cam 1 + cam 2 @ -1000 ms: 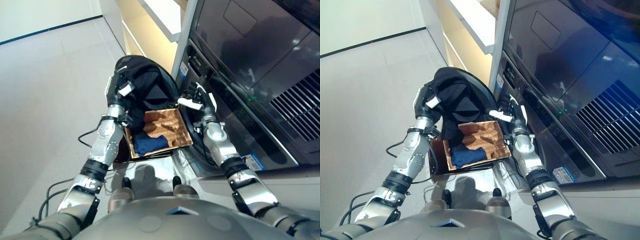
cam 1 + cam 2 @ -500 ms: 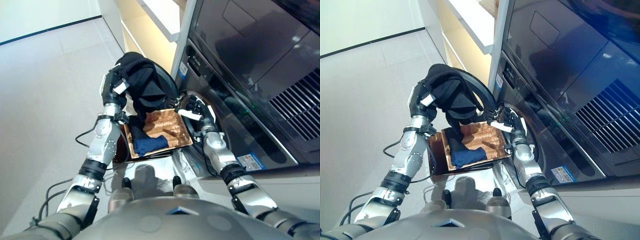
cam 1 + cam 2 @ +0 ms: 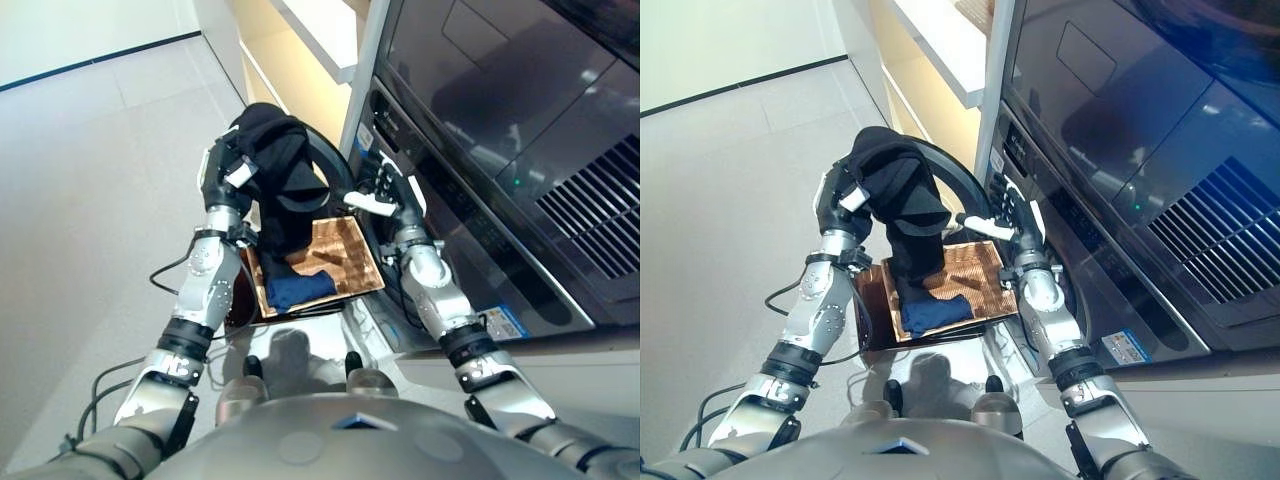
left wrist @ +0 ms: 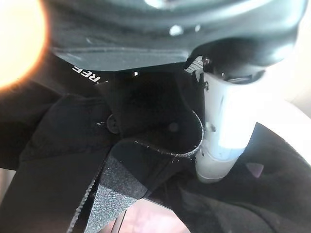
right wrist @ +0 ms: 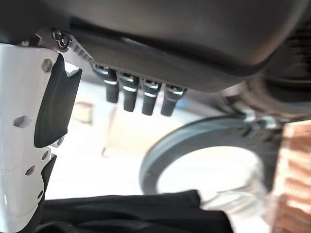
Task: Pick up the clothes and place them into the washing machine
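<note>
Black garment [image 3: 278, 175] bunched in the left hand [image 3: 226, 172], fingers curled into the cloth, lifted above the brown basket [image 3: 350, 262], hem trailing onto the blue cloth [image 3: 298, 288] inside, right hand [image 3: 390, 196] with relaxed fingers holding nothing, between basket and washing machine [image 3: 470, 150], round door [image 3: 958, 180] swung open behind the garment.

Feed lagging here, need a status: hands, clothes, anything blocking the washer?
Left hand shut on black garment, lifted above basket. Right hand open, empty, by washer door. Blue garment in basket.

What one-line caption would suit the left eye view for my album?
Left hand lifts a black garment from the basket; open right hand waits by the washing machine.
</note>
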Tool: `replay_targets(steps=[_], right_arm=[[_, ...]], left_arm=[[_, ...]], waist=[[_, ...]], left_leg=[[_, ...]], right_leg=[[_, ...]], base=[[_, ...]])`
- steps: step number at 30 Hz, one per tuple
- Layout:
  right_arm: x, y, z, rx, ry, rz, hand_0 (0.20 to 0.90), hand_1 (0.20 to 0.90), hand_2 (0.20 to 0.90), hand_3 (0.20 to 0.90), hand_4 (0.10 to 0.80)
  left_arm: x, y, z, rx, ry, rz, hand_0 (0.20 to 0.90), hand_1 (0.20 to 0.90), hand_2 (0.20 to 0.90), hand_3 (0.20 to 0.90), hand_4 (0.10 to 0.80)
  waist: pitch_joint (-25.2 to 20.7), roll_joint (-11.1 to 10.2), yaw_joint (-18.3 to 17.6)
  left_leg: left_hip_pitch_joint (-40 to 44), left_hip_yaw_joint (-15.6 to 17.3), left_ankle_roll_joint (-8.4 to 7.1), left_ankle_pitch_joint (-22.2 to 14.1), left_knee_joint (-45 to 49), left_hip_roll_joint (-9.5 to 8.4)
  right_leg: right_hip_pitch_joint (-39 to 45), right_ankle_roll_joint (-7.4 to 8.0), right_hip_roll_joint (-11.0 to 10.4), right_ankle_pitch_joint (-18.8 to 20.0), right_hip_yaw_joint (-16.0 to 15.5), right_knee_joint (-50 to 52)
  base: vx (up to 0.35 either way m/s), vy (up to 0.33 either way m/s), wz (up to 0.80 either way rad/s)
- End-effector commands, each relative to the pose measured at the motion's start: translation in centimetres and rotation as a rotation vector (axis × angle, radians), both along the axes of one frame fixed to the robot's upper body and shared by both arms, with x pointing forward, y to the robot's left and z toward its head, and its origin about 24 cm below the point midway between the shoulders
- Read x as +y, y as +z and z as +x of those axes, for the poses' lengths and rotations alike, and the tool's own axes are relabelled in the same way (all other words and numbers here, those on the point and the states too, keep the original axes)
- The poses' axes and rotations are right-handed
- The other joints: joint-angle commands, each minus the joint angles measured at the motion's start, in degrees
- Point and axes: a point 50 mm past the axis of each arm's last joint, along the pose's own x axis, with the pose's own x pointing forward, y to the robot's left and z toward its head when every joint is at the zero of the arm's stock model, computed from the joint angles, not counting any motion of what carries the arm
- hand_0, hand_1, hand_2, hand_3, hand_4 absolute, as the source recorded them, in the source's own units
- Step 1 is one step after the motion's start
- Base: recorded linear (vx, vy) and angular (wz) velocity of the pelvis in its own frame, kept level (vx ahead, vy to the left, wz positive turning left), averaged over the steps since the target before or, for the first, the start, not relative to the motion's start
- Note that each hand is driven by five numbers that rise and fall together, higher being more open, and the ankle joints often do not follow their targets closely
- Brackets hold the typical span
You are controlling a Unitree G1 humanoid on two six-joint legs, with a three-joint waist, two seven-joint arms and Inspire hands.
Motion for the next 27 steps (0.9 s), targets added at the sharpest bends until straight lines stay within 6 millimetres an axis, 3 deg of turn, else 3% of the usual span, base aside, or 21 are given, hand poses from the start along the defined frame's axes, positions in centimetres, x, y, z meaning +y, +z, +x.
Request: replay_targets(steps=[1, 13, 27], right_arm=[[0.4, 6.5, 2.3, -0.324, 0.049, -0.02, 0.9, 0.9, 0.9, 0.9, 0.8], [3.5, 8.7, 2.7, -0.404, 0.191, -0.07, 0.9, 0.9, 0.9, 0.9, 0.8], [4.1, 7.9, 2.7, -0.363, 0.227, -0.071, 0.9, 0.9, 0.9, 0.9, 0.8]], left_arm=[[-1.2, 6.9, 1.3, -0.367, -0.027, -0.039, 0.2, 0.2, 0.2, 0.2, 0.3], [-2.4, 6.7, 0.9, -0.357, -0.114, -0.019, 0.2, 0.2, 0.2, 0.2, 0.3], [-3.4, 8.4, 1.0, -0.424, -0.16, -0.015, 0.2, 0.2, 0.2, 0.2, 0.3]], waist=[[-3.87, 1.57, 1.48], [-3.72, 1.75, 2.36], [-3.77, 1.89, 2.63]], left_leg=[[2.48, -2.37, -1.68, -5.75, -0.11, 0.32], [2.31, -2.75, -1.57, -5.56, -0.11, 0.17], [2.29, -3.09, -1.54, -5.49, -0.11, -0.04]], right_leg=[[-2.54, 0.56, -0.48, -0.08, -2.25, 2.08], [-2.34, 0.47, -0.52, -0.01, -2.52, 1.96], [-2.17, 0.44, -0.58, -0.05, -2.91, 2.03]], base=[[0.0, 0.0, 0.0], [0.0, 0.0, 0.0], [0.0, 0.0, 0.0]])
